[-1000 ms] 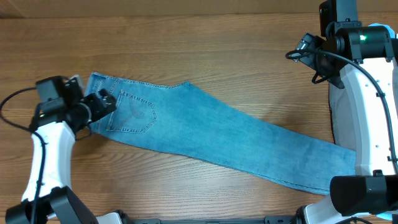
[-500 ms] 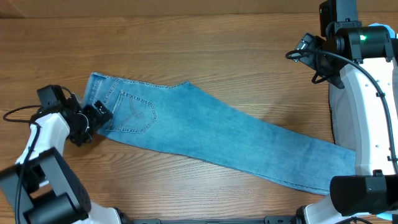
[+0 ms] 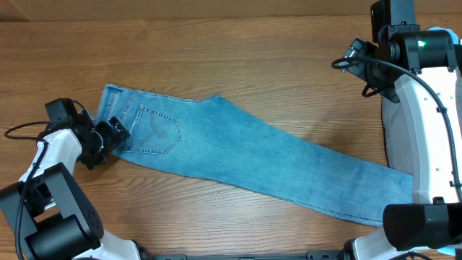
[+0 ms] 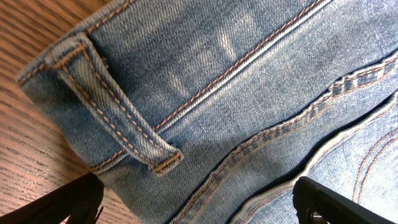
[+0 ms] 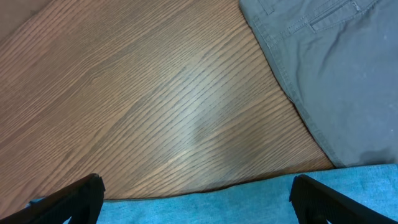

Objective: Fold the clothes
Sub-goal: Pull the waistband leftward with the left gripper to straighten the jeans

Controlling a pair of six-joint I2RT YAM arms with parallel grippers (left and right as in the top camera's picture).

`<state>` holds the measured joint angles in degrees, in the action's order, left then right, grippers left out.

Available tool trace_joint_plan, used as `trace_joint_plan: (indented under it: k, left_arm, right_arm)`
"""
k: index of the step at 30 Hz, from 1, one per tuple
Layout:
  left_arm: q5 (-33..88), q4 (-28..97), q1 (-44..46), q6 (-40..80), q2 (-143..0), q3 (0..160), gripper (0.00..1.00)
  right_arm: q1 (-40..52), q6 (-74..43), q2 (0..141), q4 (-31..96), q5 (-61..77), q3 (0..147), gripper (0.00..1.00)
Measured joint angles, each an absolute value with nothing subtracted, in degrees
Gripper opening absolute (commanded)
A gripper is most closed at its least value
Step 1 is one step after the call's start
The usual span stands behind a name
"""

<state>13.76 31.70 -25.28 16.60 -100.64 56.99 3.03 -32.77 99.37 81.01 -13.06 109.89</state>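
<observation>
The clothes, a pair of light blue jeans (image 3: pixel 238 152), lie flat and slant from the upper left to the lower right of the table. The waistband and a back pocket (image 3: pixel 155 133) are at the left end. My left gripper (image 3: pixel 112 136) is open at the waistband's lower left corner. In the left wrist view its fingers straddle the denim (image 4: pixel 249 93) just below a belt loop (image 4: pixel 118 118), holding nothing. My right gripper (image 5: pixel 196 198) is open above bare wood, with nothing between its fingertips.
A grey garment (image 3: pixel 393 133) lies at the right edge, partly under the white right arm (image 3: pixel 426 123). It fills the upper right of the right wrist view (image 5: pixel 336 74). The wooden table (image 3: pixel 216 50) surrounds the jeans.
My left gripper has come down and toward the front, from beside the back pocket to the waistband's lower left corner. The right arm and the jeans have not moved.
</observation>
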Motion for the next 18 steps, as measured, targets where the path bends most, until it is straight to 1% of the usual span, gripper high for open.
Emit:
trace_joint_plan:
  k: [6, 7, 11, 12, 13, 14, 16, 17, 18]
  left_arm:
    - [14.1, 29.5, -25.3, 16.6, -103.0, 58.7, 0.99]
    - [14.4, 28.9, -25.3, 16.6, -103.4, 59.0, 0.95]
    - [15.2, 27.2, -25.4, 16.7, -104.6, 59.8, 0.82]
    - [15.4, 27.2, -25.4, 16.8, -104.8, 59.9, 0.72]
    - [15.5, 27.1, -25.6, 16.8, -104.9, 60.0, 0.59]
    - [15.5, 27.0, -25.7, 16.7, -105.0, 60.0, 0.52]
    - [15.7, 26.4, -25.9, 16.8, -105.6, 59.9, 0.34]
    - [15.9, 25.9, -26.0, 16.9, -105.8, 60.0, 0.21]
    - [16.0, 25.6, -26.0, 17.2, -106.1, 59.9, 0.14]
  right_arm:
    - [3.0, -32.8, 99.4, 81.1, -13.1, 109.9, 1.0]
    - [3.0, -32.8, 99.4, 81.0, -13.1, 109.9, 1.0]
    - [3.0, -32.8, 99.4, 81.1, -13.1, 109.9, 1.0]
    - [3.0, -32.8, 99.4, 81.0, -13.1, 109.9, 1.0]
    - [3.0, -32.8, 99.4, 81.1, -13.1, 109.9, 1.0]
    - [3.0, -32.8, 99.4, 81.0, -13.1, 109.9, 1.0]
    - [3.0, -32.8, 99.4, 81.1, -13.1, 109.9, 1.0]
    - [3.0, -32.8, 99.4, 81.0, -13.1, 109.9, 1.0]
    - [3.0, -32.8, 99.4, 81.1, -13.1, 109.9, 1.0]
